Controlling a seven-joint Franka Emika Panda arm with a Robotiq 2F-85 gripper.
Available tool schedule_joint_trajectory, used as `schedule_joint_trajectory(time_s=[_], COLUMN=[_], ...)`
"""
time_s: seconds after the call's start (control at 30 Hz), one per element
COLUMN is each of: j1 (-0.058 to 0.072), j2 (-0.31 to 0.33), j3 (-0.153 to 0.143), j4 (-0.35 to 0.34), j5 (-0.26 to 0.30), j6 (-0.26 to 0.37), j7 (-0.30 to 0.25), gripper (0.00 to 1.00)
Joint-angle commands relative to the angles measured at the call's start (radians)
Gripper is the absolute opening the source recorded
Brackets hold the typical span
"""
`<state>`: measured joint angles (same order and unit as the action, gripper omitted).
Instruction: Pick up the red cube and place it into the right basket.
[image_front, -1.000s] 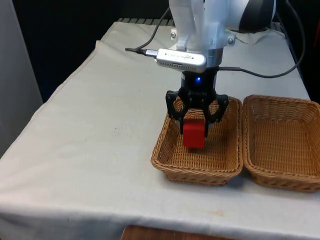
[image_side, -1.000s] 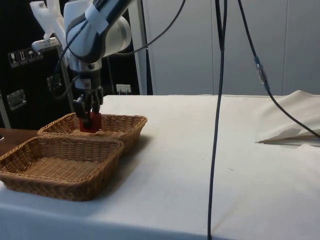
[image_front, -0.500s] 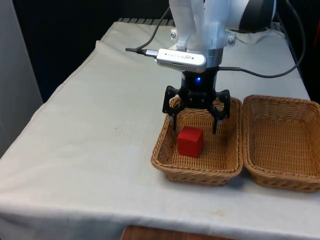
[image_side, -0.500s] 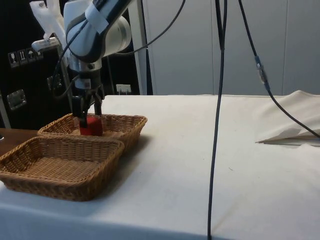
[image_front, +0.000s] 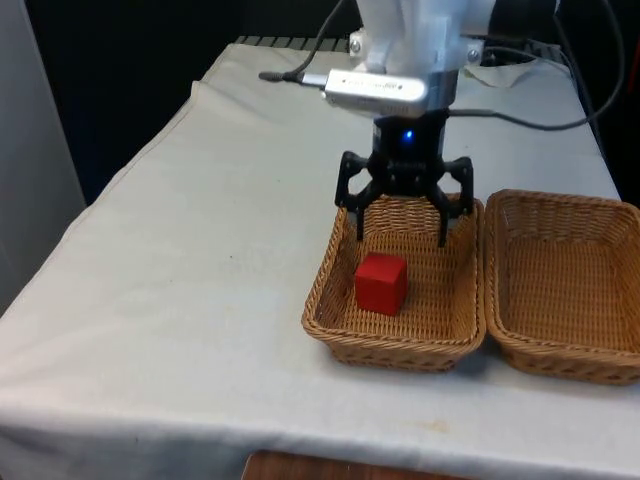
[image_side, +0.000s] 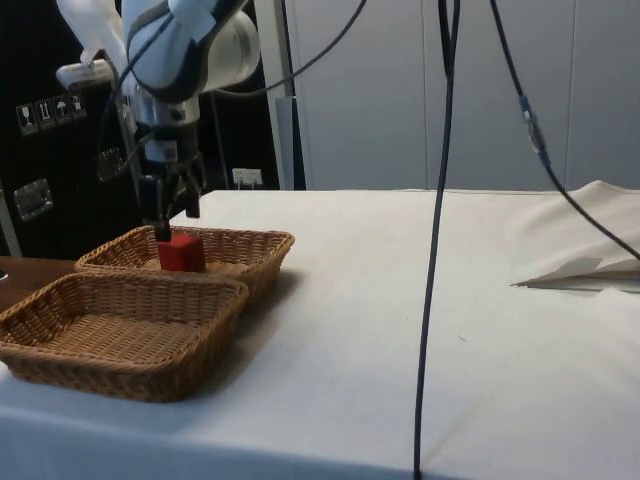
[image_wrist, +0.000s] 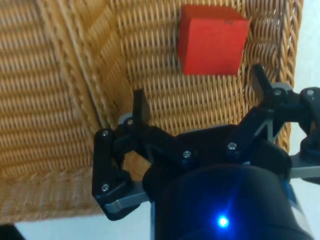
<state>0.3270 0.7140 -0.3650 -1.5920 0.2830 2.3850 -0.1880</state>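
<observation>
Spread wide and empty, the claw (image_front: 401, 232) has let go of the red cube (image_front: 381, 284) and lifted clear above it. A second ago the cube was pinched between the fingers; now it sits alone on the floor of the wicker basket (image_front: 330, 275) at the front view's left, the robot's right. A second basket (image_front: 612, 222) touches it on the other side, both near the desk's (image_front: 190, 260) front edge. Judging from this, the placing looks done.
</observation>
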Motion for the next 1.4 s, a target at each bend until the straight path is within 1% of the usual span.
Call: schedule_joint_trajectory(time_s=[0.0,0.03,0.07,0.17,0.2,0.27,0.3,0.33,0.37,0.63,0.67,0.7,0.73,0.93,0.97,1.0,1.03,1.23,1.27,1.3,1.37], j1=[0.013,0.003,0.015,0.022,0.026,0.027,0.029,0.023,0.03,0.038,0.029,0.038,0.039,0.041,0.033,0.041,0.042,0.043,0.036,0.043,0.043], j2=[-0.024,-0.013,-0.034,-0.065,-0.084,-0.094,-0.112,-0.104,-0.121,-0.195,-0.181,-0.202,-0.219,-0.265,-0.255,-0.274,-0.282,-0.341,-0.334,-0.347,-0.357], j3=[-0.007,0.0,-0.007,-0.006,-0.005,-0.005,-0.005,0.001,-0.006,-0.006,0.001,-0.006,-0.006,-0.005,0.001,-0.006,-0.005,-0.004,0.002,-0.004,-0.003], j4=[-0.022,-0.009,-0.029,-0.052,-0.067,-0.074,-0.088,-0.078,-0.095,-0.164,-0.15,-0.171,-0.186,-0.227,-0.216,-0.234,-0.24,-0.286,-0.28,-0.291,-0.297], j5=[-0.01,-0.004,-0.014,-0.027,-0.034,-0.039,-0.046,-0.04,-0.049,-0.079,-0.068,-0.083,-0.09,-0.108,-0.097,-0.111,-0.113,-0.137,-0.126,-0.141,-0.148], j6=[-0.003,-0.006,-0.006,-0.014,-0.019,-0.022,-0.03,-0.03,-0.034,-0.055,-0.051,-0.056,-0.062,-0.078,-0.076,-0.081,-0.085,-0.116,-0.114,-0.119,-0.126], j7=[0.01,0.002,0.012,0.021,0.025,0.027,0.03,0.025,0.031,0.036,0.027,0.038,0.039,0.043,0.033,0.043,0.043,0.051,0.039,0.052,0.057], gripper=[1.0,1.0,1.0,1.0,1.0,1.0,1.0,1.0,1.0,1.0,1.0,1.0,1.0,1.0,1.0,1.0,1.0,1.0,1.0,1.0,1.0])
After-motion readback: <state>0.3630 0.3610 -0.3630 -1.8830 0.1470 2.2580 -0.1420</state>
